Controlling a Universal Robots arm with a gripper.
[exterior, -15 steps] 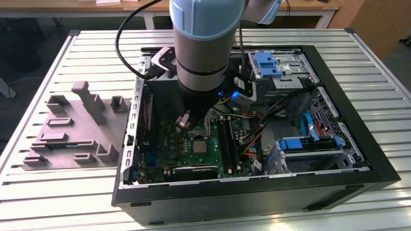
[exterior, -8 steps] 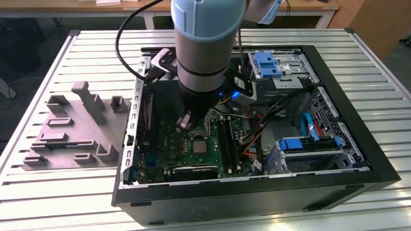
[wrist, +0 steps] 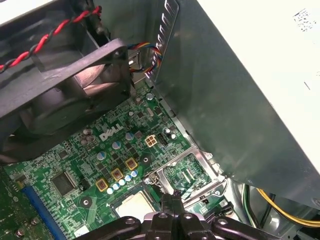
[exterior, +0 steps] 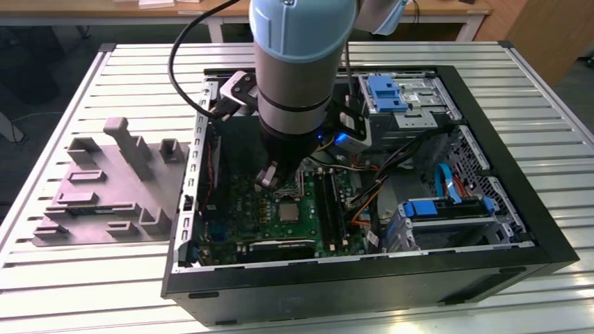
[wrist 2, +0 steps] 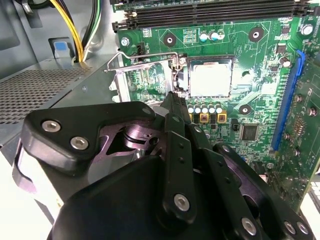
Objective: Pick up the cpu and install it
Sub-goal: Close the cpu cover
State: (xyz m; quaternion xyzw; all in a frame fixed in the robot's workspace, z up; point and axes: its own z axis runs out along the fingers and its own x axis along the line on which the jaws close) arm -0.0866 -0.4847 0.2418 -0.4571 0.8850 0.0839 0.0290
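Black end effector (wrist 2: pixel 176 107) fills the foreground in the second wrist view, fingers pressed together to a thin tip, holding nothing. Tip hovers just above the green motherboard (wrist 2: pixel 260 75), beside the open socket's raised metal load frame (wrist 2: pixel 137 75). cpu (wrist 2: pixel 210 80) sits flat in the socket, silver top up, near the tip but apart. Exterior view: arm reaches into the open computer case (exterior: pixel 519 209) on the slatted counter (exterior: pixel 74 278); grey fixture block (exterior: pixel 111 188) lies at the exterior view's left.

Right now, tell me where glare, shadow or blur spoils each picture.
Exterior view: the case interior sits in deep shadow under the arm; the cpu stays readable. Second wrist view: the cpu glares pale, and the gripper looms dark and soft. First wrist view: the white panel is washed out.
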